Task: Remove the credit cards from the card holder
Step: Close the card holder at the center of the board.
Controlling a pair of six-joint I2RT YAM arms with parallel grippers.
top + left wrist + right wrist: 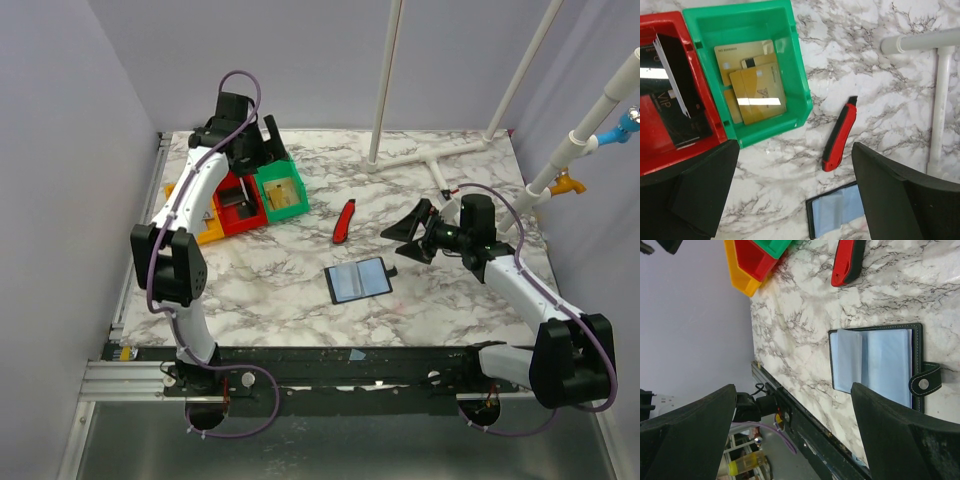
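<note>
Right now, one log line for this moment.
left claw: open, empty | right claw: open, empty | gold cards: in green bin | wallet: open flat, pockets look empty

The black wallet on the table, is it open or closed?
Open. The card holder lies spread flat, both bluish pocket pages facing up, its snap strap undone.

Marble table; orange bin, red bin, green bin abreast far-left; red-black tool, possibly box cutter, mid-table; white pipe frame behind.

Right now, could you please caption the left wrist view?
Open left gripper overlooks gold credit cards in the green bin; card holder lies open.
</note>
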